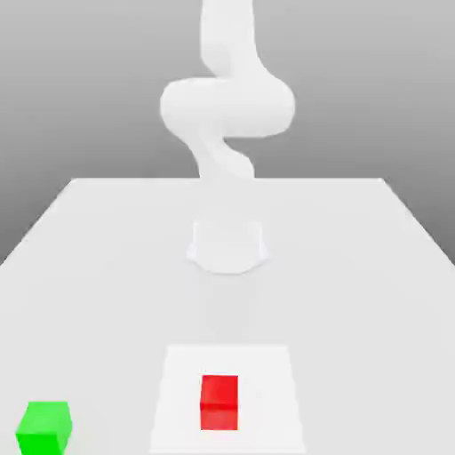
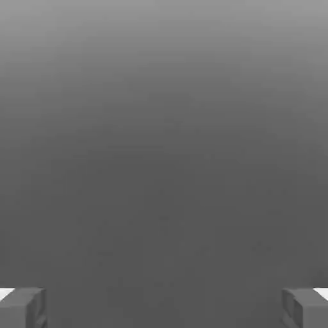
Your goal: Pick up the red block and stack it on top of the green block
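A red block (image 1: 219,402) lies near the front of the white table, on a paler square patch (image 1: 267,373). The green block (image 1: 43,428) sits apart from it, at the front corner on the exterior view's left. In the hand view my gripper (image 2: 164,309) is open: its two grey fingertips (image 2: 23,307) stand far apart with nothing between them, and only plain grey background lies beyond. The white arm (image 1: 227,107) rises from its base and leaves the exterior view at the top.
The arm's round base (image 1: 228,245) stands at the middle of the white table (image 1: 107,267). The table's side edges run along the exterior view's left and right, and a grey backdrop lies behind.
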You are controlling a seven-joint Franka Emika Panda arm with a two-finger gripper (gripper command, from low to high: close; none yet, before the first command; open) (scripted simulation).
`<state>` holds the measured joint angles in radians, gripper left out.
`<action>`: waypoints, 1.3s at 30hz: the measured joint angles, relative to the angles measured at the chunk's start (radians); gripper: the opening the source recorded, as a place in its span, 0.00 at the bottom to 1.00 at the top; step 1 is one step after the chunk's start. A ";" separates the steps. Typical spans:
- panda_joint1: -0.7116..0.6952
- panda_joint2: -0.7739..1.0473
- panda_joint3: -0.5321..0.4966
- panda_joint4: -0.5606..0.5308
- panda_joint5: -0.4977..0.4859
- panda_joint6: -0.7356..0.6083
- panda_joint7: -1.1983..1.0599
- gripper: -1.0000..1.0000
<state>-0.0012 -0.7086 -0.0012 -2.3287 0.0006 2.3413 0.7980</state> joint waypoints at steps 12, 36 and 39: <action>-0.004 0.441 -0.007 -0.139 0.002 0.202 -0.008 0.50; -0.014 1.007 -0.006 -0.241 0.006 0.527 -0.017 0.00; -0.013 0.910 -0.007 -0.255 0.004 0.444 -0.016 0.00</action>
<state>-0.0146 0.2019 -0.0083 -2.5839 0.0043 2.7858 0.7823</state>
